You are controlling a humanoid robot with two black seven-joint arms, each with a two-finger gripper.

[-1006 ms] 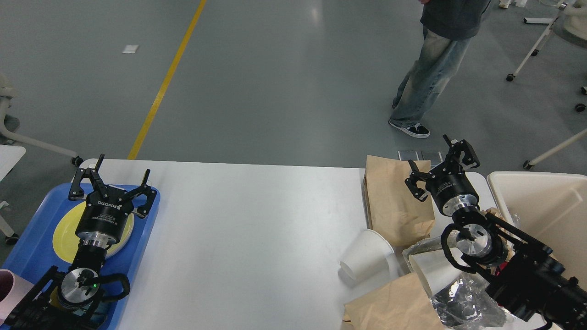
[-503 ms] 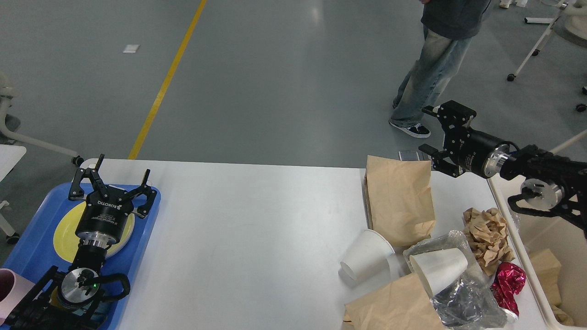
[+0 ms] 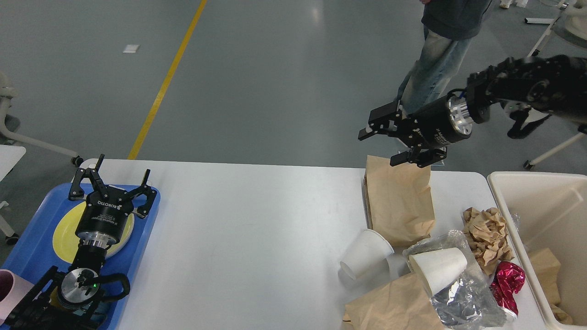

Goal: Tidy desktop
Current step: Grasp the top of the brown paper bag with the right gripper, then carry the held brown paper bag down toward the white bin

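I read "ROBOTIQ" on my left pincer (image 3: 110, 185), spread wide over the yellow plate (image 3: 64, 229). My right pincer (image 3: 387, 146) hangs released above the white surface (image 3: 252, 229), which spans the view, carrying two cups (image 3: 364, 259), two paper bags (image 3: 398, 201).

Bright, even, sharp overhead lighting

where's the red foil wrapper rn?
Head view, near right corner of the desktop: the red foil wrapper lies just below the crumpled brown paper, beside the beige bin.
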